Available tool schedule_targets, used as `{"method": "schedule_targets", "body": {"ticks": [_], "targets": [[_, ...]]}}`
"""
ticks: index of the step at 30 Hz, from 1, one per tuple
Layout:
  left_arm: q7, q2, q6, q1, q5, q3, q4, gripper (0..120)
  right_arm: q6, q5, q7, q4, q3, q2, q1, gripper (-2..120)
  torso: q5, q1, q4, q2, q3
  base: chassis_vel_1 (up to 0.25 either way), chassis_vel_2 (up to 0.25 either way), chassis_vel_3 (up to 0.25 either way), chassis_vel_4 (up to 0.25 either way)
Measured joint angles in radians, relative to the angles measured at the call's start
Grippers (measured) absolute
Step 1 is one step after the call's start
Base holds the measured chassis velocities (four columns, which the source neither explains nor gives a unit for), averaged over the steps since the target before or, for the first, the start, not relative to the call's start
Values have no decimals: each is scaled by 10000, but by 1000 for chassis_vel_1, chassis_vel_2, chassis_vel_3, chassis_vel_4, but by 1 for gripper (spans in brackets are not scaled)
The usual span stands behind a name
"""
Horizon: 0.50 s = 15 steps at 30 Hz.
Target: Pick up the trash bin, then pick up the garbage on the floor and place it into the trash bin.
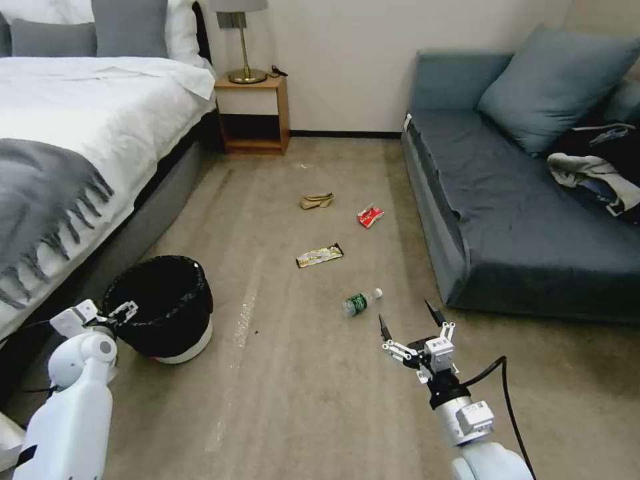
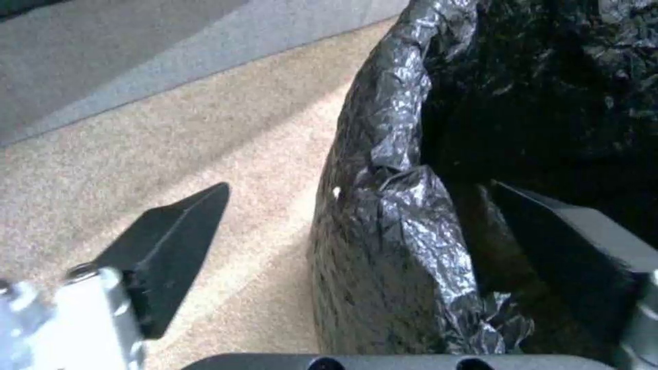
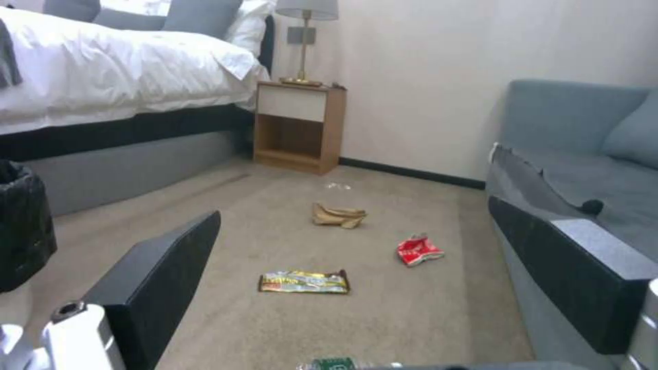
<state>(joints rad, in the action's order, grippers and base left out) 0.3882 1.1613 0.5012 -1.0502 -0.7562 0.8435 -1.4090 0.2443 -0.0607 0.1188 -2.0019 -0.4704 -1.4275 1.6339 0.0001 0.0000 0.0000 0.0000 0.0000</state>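
The trash bin (image 1: pixel 163 303), with wrinkly black liner and white base, stands on the carpet by the bed. My left gripper (image 1: pixel 124 311) is at its near rim, open, one finger (image 2: pixel 171 246) outside and the other inside, astride the liner rim (image 2: pixel 398 231). The garbage lies farther out: a clear bottle (image 1: pixel 361 302) with a green label, a yellow-black wrapper (image 1: pixel 319 255), a red-white packet (image 1: pixel 370 215) and a tan paper bag (image 1: pixel 316 200). My right gripper (image 1: pixel 405 313) hovers open just short of the bottle (image 3: pixel 336 364), facing the wrapper (image 3: pixel 304 282), packet (image 3: pixel 419 250) and bag (image 3: pixel 338 215).
A bed (image 1: pixel 73 133) runs along the left, with a wooden nightstand (image 1: pixel 254 113) and lamp at the far wall. A blue-grey sofa (image 1: pixel 507 200) with a cushion and clothes bounds the right. Open carpet lies between them.
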Motion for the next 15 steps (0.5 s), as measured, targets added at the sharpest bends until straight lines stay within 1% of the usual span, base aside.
{"method": "schedule_targets", "body": {"ticks": [3,4,6,7,8,9,11,12,13,15], "targets": [[-82,0,-63,36,57,-27,9,79,1,-88,15,17,49,-63,-21,100,-1,0,0,0,0,0,0,0,0],[-82,0,-63,36,57,-27,9,79,1,-88,15,17,49,-63,-21,100,-1,0,0,0,0,0,0,0,0],[-128,-42,-96,82,126,-39,94,69,10,-142,53,40,82,-90,-24,100,-1,0,0,0,0,0,0,0,0],[-135,-64,-107,109,162,-45,145,67,19,-157,64,57,87,-95,-27,100,-1,0,-1,0,0,0,0,0,0],[-135,-64,-107,109,162,-45,145,67,19,-157,64,57,87,-95,-27,100,-1,0,-1,0,0,0,0,0,0],[-139,-82,-121,131,206,-53,199,63,30,-170,75,73,92,-98,-32,100,-1,0,0,0,0,0,0,0,0],[-147,-119,-138,155,333,-75,267,52,66,-197,95,122,94,-101,-52,100,-1,0,0,0,0,0,0,0,0],[-147,-122,-138,150,361,-76,257,49,75,-204,99,130,95,-100,-54,100,-1,0,-1,0,0,0,0,0,0],[-147,-122,-138,150,361,-76,257,49,75,-204,99,130,95,-100,-54,100,-1,0,-1,0,0,0,0,0,0],[-147,-121,-108,78,393,-71,93,39,95,-210,99,146,98,-96,-61,100,-2,0,0,0,0,0,0,0,0]]}}
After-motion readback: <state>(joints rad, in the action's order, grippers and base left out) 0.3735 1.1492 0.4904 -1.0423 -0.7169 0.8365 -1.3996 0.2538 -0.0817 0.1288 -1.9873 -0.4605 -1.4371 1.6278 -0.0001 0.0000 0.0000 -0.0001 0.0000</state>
